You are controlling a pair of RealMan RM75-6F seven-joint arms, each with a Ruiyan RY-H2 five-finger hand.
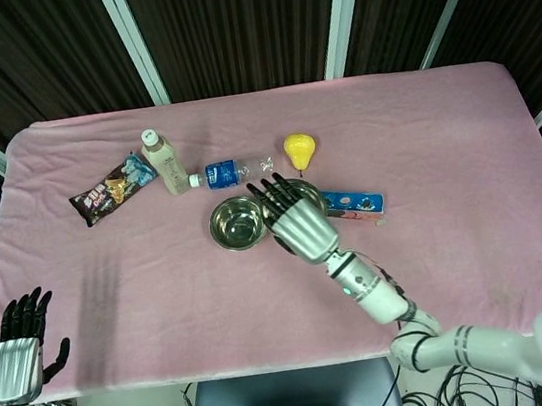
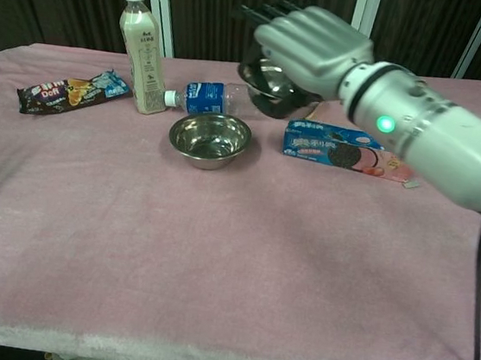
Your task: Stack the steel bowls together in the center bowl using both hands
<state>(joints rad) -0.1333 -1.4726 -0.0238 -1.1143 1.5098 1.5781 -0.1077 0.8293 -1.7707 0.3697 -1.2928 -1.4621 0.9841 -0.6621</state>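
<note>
One steel bowl [image 2: 210, 138] stands upright on the pink cloth at the table's centre [image 1: 236, 222]. My right hand [image 2: 313, 39] grips a second steel bowl [image 2: 272, 91] from above and holds it in the air, a little right of and behind the centre bowl. In the head view the right hand [image 1: 293, 218] covers most of the held bowl and sits just right of the centre bowl. My left hand [image 1: 20, 344] hangs at the table's near left corner with fingers spread, holding nothing, far from both bowls.
A blue cookie box [image 2: 348, 151] lies right of the centre bowl. Behind it lie a water bottle [image 2: 211, 97], an upright milk-tea bottle [image 2: 142, 51], a snack bag [image 2: 72, 91] and a yellow pear [image 1: 300, 148]. The table's front half [image 2: 212, 272] is bare pink cloth.
</note>
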